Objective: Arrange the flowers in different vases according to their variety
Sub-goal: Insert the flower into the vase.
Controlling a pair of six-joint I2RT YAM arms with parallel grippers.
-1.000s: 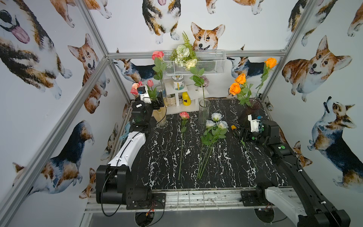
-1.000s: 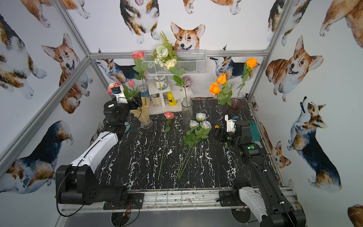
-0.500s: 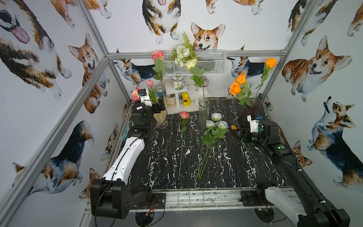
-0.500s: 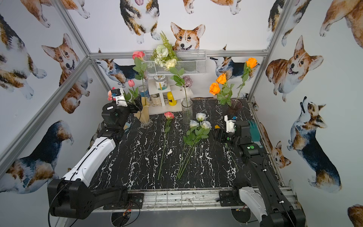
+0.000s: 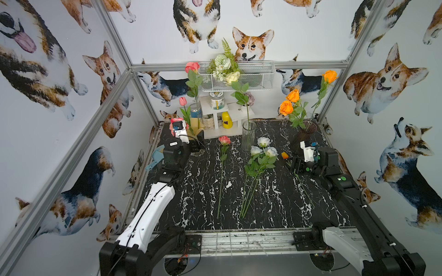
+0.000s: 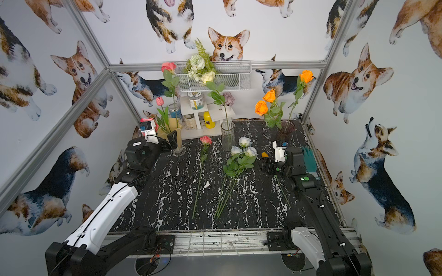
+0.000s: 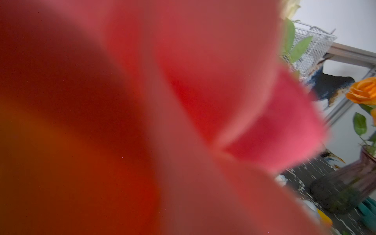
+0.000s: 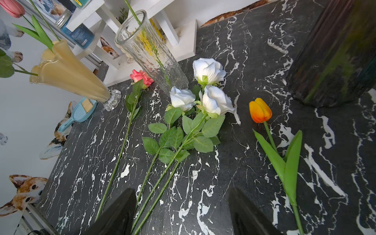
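Observation:
My left gripper (image 5: 198,141) stands wide open beside the creamy-yellow vase (image 6: 176,133) at the back left, with nothing seen in it. That vase holds a tall pink rose (image 5: 192,67), a pink tulip (image 5: 183,101) and a pink head (image 7: 203,81) that blocks the left wrist view. On the table lie a pink rose (image 5: 224,140), three white roses (image 8: 207,89) and an orange tulip (image 8: 260,110). My right gripper (image 8: 183,215) is open over bare table left of the tulip's stem. A cream rose stands in the clear vase (image 5: 248,133). Orange roses (image 5: 286,107) fill the purple vase (image 5: 303,136).
A white shelf (image 5: 229,117) with jars and a yellow bottle stands at the back. A wire basket (image 5: 251,76) with a fern bouquet hangs above it. A blue dustpan (image 5: 155,159) lies at the left edge and a teal glove (image 6: 308,160) at the right edge.
My left gripper has come lower and a little nearer beside the yellow vase, with the arm drawing back. The right arm and the lying flowers have not moved.

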